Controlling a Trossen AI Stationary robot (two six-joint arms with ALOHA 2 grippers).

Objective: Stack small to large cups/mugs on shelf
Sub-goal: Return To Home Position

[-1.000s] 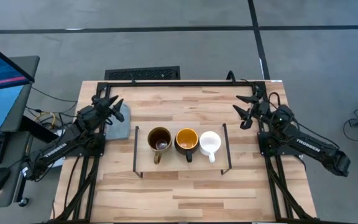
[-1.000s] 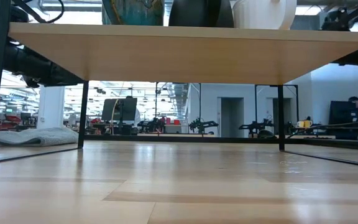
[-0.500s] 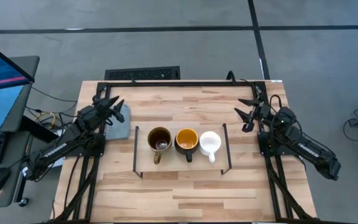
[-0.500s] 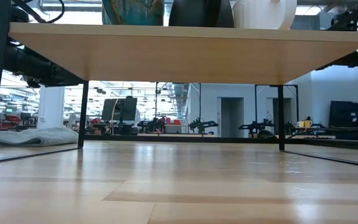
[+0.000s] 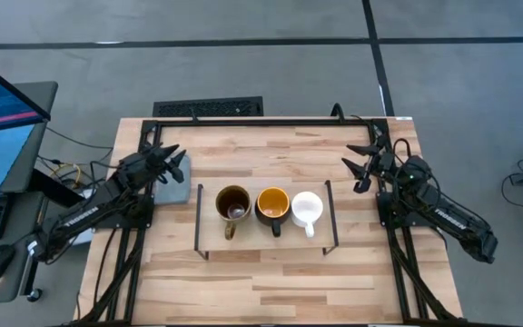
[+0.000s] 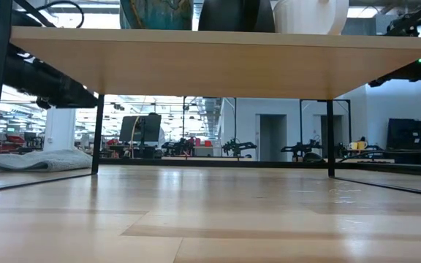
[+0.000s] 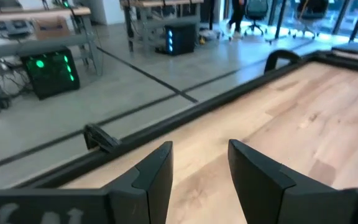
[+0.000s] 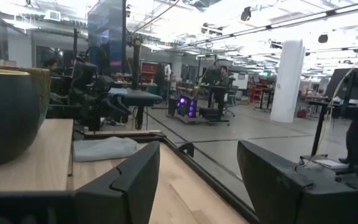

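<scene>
The light wooden table point(image 5: 271, 282) stands on a grey floor, and a large hall with desks and machines shows behind it. In the middle of the table is the shelf point(image 6: 218, 66), a low light-wood board on thin black legs. On it three mugs stand in one row, close to each other. The olive-brown mug point(image 5: 232, 203) is at my left end, the dark mug with the yellow inside point(image 5: 272, 203) is in the middle, and the small white mug point(image 5: 307, 208) is at my right end. All three are upright, with the handles toward the near edge of the table.

My left gripper point(image 5: 163, 154) is near the far left corner of the table, well apart from the shelf, just beside a grey cloth point(image 5: 172, 182). Its fingers point(image 7: 157, 171) are spread and hold nothing. My right gripper point(image 5: 357, 163) is near the far right side, also away from the shelf. Its fingers point(image 8: 135, 174) are spread too, with nothing between them.
</scene>
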